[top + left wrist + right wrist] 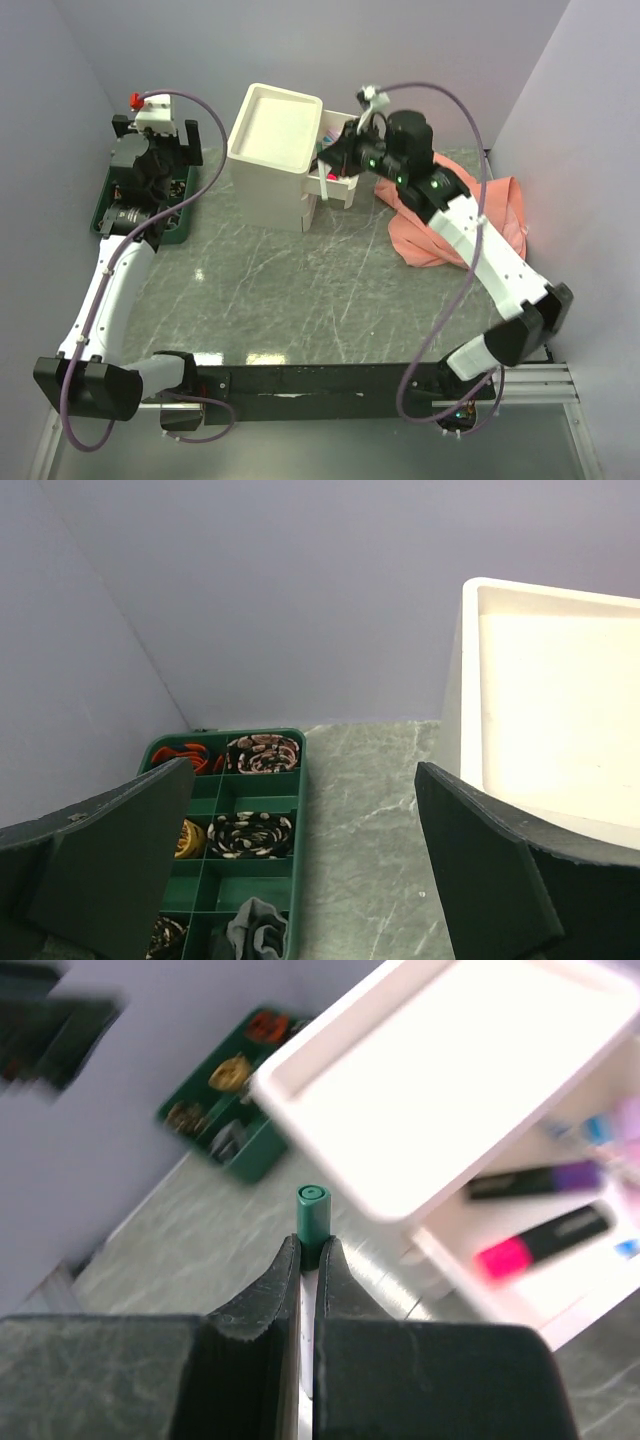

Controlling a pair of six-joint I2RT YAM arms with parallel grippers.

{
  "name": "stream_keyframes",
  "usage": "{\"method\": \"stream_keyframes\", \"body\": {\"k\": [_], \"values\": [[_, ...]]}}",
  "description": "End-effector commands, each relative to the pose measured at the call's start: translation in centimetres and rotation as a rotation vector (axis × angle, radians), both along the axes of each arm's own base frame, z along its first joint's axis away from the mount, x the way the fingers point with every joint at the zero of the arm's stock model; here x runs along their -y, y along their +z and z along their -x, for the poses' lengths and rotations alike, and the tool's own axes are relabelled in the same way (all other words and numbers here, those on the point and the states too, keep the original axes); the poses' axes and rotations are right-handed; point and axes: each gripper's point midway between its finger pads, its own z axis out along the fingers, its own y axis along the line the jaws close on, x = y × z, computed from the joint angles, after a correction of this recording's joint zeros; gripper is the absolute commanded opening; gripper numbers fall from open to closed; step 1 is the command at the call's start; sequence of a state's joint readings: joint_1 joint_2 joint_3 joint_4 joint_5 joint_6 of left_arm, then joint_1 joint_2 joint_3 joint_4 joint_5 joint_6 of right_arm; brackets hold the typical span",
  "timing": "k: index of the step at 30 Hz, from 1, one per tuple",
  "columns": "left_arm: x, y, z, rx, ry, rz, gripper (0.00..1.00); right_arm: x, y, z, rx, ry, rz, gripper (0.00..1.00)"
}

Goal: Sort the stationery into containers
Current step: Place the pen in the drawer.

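The cream-white cabinet [270,150] stands at the back of the table, with one drawer [338,185] pulled out to its right. My right gripper [308,1245] is shut on a thin white pen with a green cap [312,1212] and holds it above the table beside the open drawer [520,1270]. In the top view the right gripper [328,160] is at the drawer. The drawer holds a purple highlighter [530,1180], a pink highlighter [545,1240] and a blue-capped pen [590,1128]. My left gripper [302,775] is open and empty, left of the cabinet [540,710].
A green compartment box [145,205] with rolled patterned items sits at the far left under my left gripper [155,140]; it also shows in the left wrist view [240,830]. A crumpled pink cloth [455,225] lies at the right under the right arm. Walls close in on three sides.
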State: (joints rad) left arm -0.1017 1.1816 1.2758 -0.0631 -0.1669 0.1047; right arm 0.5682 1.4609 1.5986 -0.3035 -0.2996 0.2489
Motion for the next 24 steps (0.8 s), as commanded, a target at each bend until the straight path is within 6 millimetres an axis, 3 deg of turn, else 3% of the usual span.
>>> {"method": "stream_keyframes", "body": {"k": [1,3,7,8,10,11,12,14,15,17,18,20,21,22,23,24], "values": [[0.0,2.2,0.2,0.065,-0.017,0.044,0.99,2.3,0.0,-7.7,-0.025,-0.172,-0.032,0.00],[0.0,1.9,0.0,0.060,-0.022,0.046,1.00,3.4,-1.1,-10.8,-0.057,-0.221,-0.041,0.00],[-0.4,1.1,-0.2,0.052,-0.019,0.080,1.00,3.6,-1.8,-14.0,-0.059,-0.251,-0.065,0.00],[-0.5,0.9,-0.3,0.049,-0.017,0.082,1.00,3.3,-3.0,-14.8,-0.087,-0.247,-0.065,0.00],[-0.7,0.2,-0.3,0.039,-0.014,0.092,0.99,2.9,-2.2,-15.4,-0.073,-0.232,-0.089,0.28],[-0.8,0.2,-0.3,0.039,-0.013,0.098,1.00,2.7,-2.2,-15.6,-0.068,-0.226,-0.093,0.49],[-0.8,0.2,-0.3,0.038,-0.016,0.097,0.99,2.5,-1.6,-15.4,-0.058,-0.215,-0.103,0.57],[-1.2,-0.2,-0.4,0.031,-0.008,0.097,0.99,2.8,-0.1,-15.0,-0.029,-0.218,-0.118,0.67],[-1.2,0.3,-0.5,0.053,-0.015,0.096,0.99,3.0,-0.4,-14.7,-0.035,-0.223,-0.116,0.70],[-1.5,0.6,-1.1,0.074,-0.024,0.095,0.99,4.2,1.0,-13.7,-0.012,-0.234,-0.131,0.73],[-1.4,0.9,-1.4,0.087,-0.035,0.093,0.99,4.9,-0.2,-13.5,-0.046,-0.251,-0.128,0.73],[-2.1,0.5,-2.8,0.089,-0.034,0.090,0.99,7.5,0.4,-13.0,-0.044,-0.302,-0.149,0.66],[-2.4,1.7,-3.3,0.125,-0.034,0.086,0.99,8.4,-1.0,-13.0,-0.081,-0.324,-0.147,0.41],[-2.7,0.7,-4.7,0.106,-0.038,0.126,0.99,9.5,-1.3,-13.0,-0.086,-0.354,-0.146,0.12],[-2.9,0.9,-5.3,0.113,-0.044,0.138,0.97,11.0,-1.4,-13.2,-0.089,-0.397,-0.140,0.00],[-3.0,2.0,-5.9,0.138,-0.053,0.163,0.97,11.9,-2.5,-13.4,-0.108,-0.422,-0.118,0.00]]}}
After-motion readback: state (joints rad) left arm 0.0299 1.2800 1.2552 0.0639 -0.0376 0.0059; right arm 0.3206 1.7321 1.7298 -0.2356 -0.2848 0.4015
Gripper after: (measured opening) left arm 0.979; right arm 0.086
